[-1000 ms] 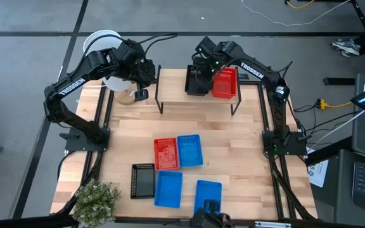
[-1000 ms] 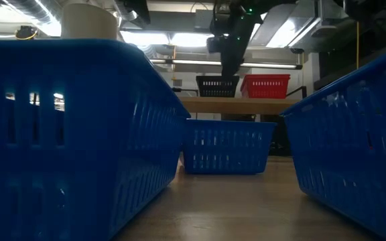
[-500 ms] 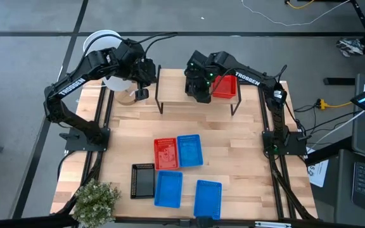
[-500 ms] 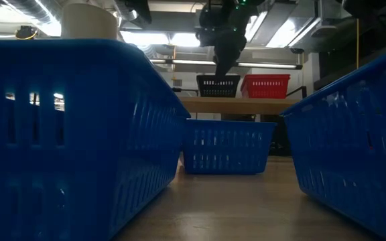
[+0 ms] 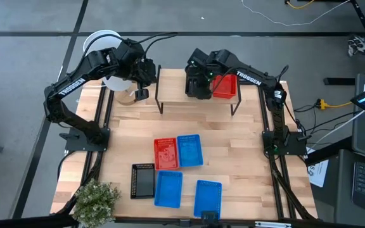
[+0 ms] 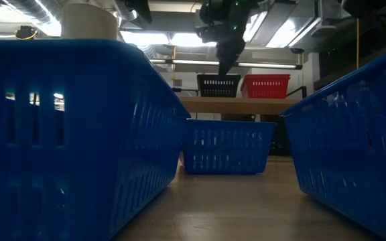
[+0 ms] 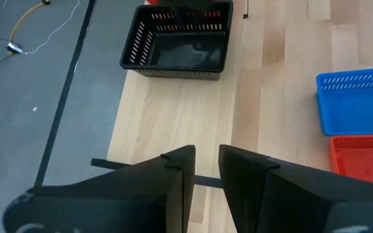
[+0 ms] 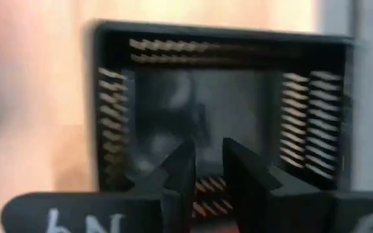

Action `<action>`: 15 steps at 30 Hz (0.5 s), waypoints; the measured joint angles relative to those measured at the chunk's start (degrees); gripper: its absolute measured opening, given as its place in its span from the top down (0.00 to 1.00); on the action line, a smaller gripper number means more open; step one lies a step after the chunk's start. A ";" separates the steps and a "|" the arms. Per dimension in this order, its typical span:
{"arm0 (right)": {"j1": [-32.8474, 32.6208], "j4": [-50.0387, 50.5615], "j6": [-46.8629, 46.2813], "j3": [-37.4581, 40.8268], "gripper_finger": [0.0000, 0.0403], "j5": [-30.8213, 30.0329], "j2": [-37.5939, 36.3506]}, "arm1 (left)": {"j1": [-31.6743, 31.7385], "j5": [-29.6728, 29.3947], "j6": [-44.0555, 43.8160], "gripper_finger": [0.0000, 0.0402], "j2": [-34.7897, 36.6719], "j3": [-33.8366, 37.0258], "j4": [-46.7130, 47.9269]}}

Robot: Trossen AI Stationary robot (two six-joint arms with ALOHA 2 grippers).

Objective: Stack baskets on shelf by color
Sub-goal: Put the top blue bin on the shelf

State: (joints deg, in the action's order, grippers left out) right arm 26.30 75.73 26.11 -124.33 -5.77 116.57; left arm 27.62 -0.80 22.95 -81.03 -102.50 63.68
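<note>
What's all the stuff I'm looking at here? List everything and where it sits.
Shelf: one, light wood, far end of the table.
Black basket on shelf: one, mid-shelf, under the right gripper.
Red basket on shelf: one, right of that black one.
Red basket on table: one, mid-table.
Blue baskets: three; one beside the red, two near the front edge.
Black basket on table: one, front left.
Plant: one, green, front left corner.
White bucket: one, beyond the table's far left corner.
Left gripper: nearly shut, empty, by the shelf's left end.
Right gripper: nearly shut, empty, above the shelf's black basket.
</note>
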 joint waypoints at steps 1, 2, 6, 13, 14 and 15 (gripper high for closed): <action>0.04 1.62 -0.04 -1.59 0.80 -1.15 0.02 | 0.00 0.00 -0.02 0.84 0.00 0.00 0.00; 0.09 3.81 -0.25 -3.45 0.80 -1.61 0.01 | 0.00 0.02 -0.03 0.84 0.00 0.00 0.00; 0.04 14.22 -6.32 -10.75 0.80 2.17 -0.05 | 0.00 0.05 -0.22 0.84 0.00 0.00 0.00; -4.80 14.28 -18.06 0.06 0.80 26.04 -8.11 | -1.35 6.04 -7.79 0.84 0.00 0.00 3.65; -6.31 14.56 -18.07 1.80 0.80 27.32 -8.87 | -2.12 7.63 -8.88 0.84 0.00 0.00 4.72; -7.93 14.31 -17.90 3.75 0.80 27.75 -9.81 | -3.07 8.85 -9.98 0.84 0.00 0.00 5.59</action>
State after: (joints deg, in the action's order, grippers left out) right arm 18.37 90.04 8.21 -120.58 21.98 106.77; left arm 24.54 8.05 12.97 -81.03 -102.50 69.28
